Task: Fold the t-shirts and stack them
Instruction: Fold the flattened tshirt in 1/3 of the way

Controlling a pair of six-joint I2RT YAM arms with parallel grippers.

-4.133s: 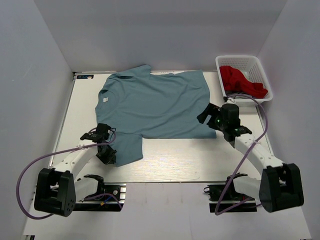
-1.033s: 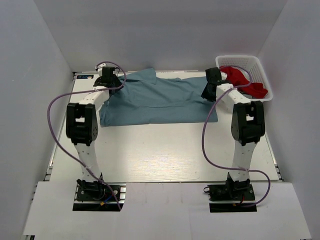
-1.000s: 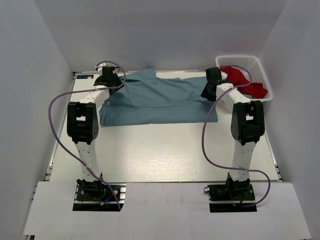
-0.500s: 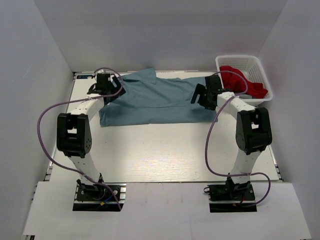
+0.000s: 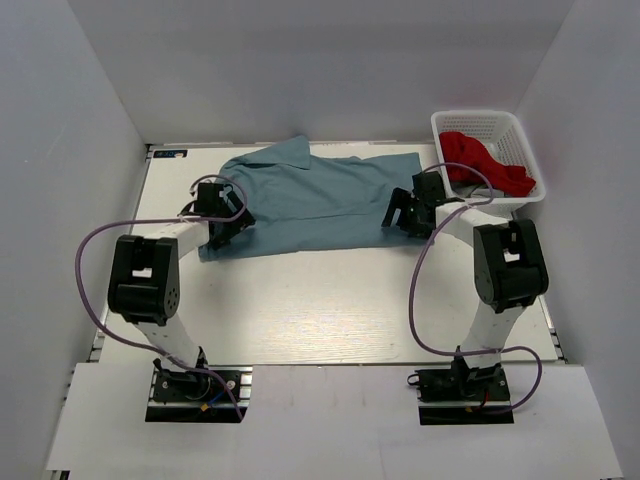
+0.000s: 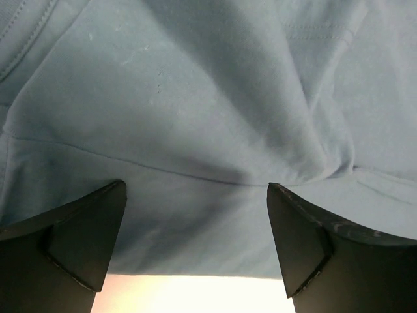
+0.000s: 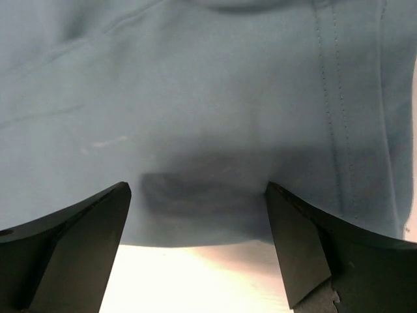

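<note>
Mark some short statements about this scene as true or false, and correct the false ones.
1. The grey-blue t-shirt lies on the table, outside the white basket. True.
2. The basket is empty. False: a red cloth lies in it.
3. The left gripper and the right gripper both have their jaws open. True.
4. The left gripper holds the t-shirt high in the air. False: it grips nothing, and the t-shirt rests on the table.
5. The basket stands at the near left corner of the table. False: it stands at the far right corner.
</note>
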